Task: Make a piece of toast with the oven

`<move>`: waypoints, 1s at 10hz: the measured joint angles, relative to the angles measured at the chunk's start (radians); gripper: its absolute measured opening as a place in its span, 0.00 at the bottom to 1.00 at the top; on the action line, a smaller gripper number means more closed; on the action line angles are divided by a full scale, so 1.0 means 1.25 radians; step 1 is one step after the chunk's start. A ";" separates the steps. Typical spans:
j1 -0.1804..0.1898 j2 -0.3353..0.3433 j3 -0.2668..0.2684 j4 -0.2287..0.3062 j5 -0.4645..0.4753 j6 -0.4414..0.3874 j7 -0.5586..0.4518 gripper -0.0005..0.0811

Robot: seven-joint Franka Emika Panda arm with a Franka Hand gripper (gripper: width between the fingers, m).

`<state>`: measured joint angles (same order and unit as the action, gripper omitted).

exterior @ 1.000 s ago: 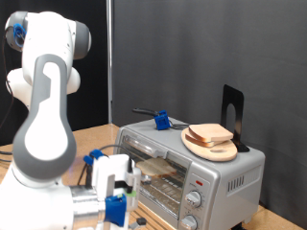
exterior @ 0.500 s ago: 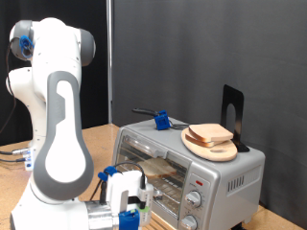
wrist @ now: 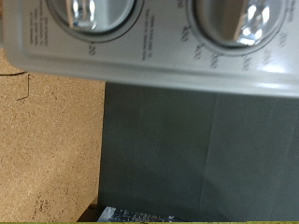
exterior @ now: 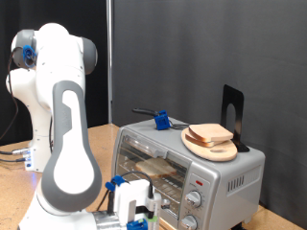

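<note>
Exterior view. White arm fills the left half of the frame, folded down so its wrist sits low at bottom centre. End effector, white with blue fittings, is at the bottom edge just in front of the oven's lower left front, and it blocks the bottom corner of the door. Fingers are cropped by the frame edge; cannot tell whether they are wide or narrow, and nothing shows between them.

The oven stands at lower right on a wooden bench, long axis running left to right, front facing the lower left of the frame. Two round knobs are stacked on its right front panel, with a small red light above them. The piece of toast lies flat on the rack inside, behind the door opening, broad face up.

On the oven's roof: a round wooden board carrying more bread slices, a black upright stand behind it at the right, and a dark-handled tool with a blue fitting toward the left. Black curtain backs everything.

Wrist view. Close on the grey control panel. Printed dial markings ring the knobs and include readable numerals. Cork-toned bench surface beside a dark panel.
</note>
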<state>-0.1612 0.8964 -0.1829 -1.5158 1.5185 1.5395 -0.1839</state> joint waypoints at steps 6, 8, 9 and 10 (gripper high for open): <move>0.027 0.041 0.010 0.060 0.000 0.004 0.011 0.99; 0.036 0.042 0.011 0.062 0.000 0.012 0.015 0.99; 0.040 0.042 0.011 0.062 0.000 0.015 0.015 0.99; 0.043 0.042 0.012 0.062 0.001 0.018 0.016 0.99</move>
<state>-0.1073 0.9494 -0.1681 -1.4381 1.5194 1.5620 -0.1643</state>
